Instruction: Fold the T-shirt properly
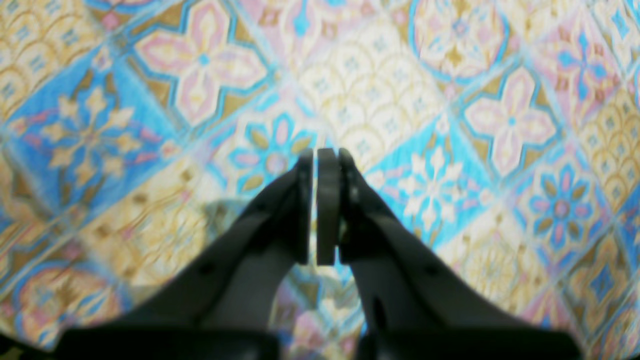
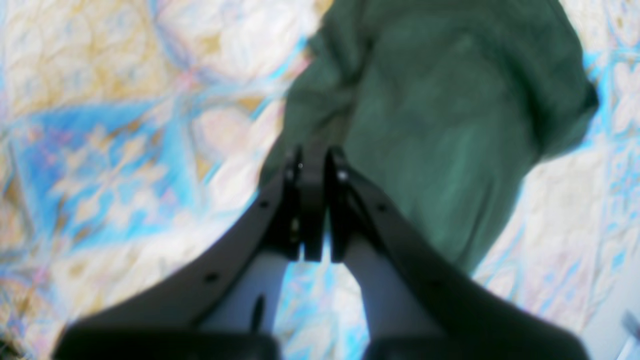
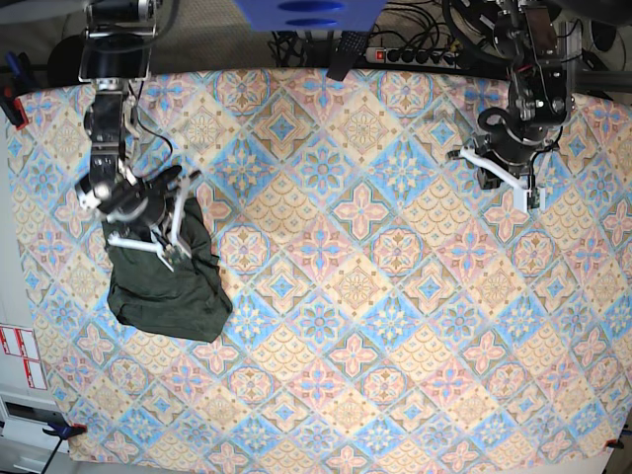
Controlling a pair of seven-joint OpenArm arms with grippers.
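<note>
- Below and beyond the tips of the black, narrow-fingered right gripper [image 2: 316,152] lies the dark olive-green knit shirt [image 2: 440,110], a compact, creased bundle with uneven edges.
- Under the matching black left gripper [image 1: 320,155] is only the patterned tile-print cloth [image 1: 430,182]; the shirt lies well off towards the other arm.
- Both grippers have their fingers together, with no fabric seen between them; whether the right one touches the shirt I cannot tell.
- The step in hand looks like drawing back after the finished fold: keep both grippers closed and empty, move them away from the table, and leave the folded shirt as it lies. Pressing in closed could drag the layers askew.
- The base view shows the shirt's full rounded lower edge and its corner, away from the right gripper; the left wrist view shows none of it, and the right wrist view crops it.
</note>
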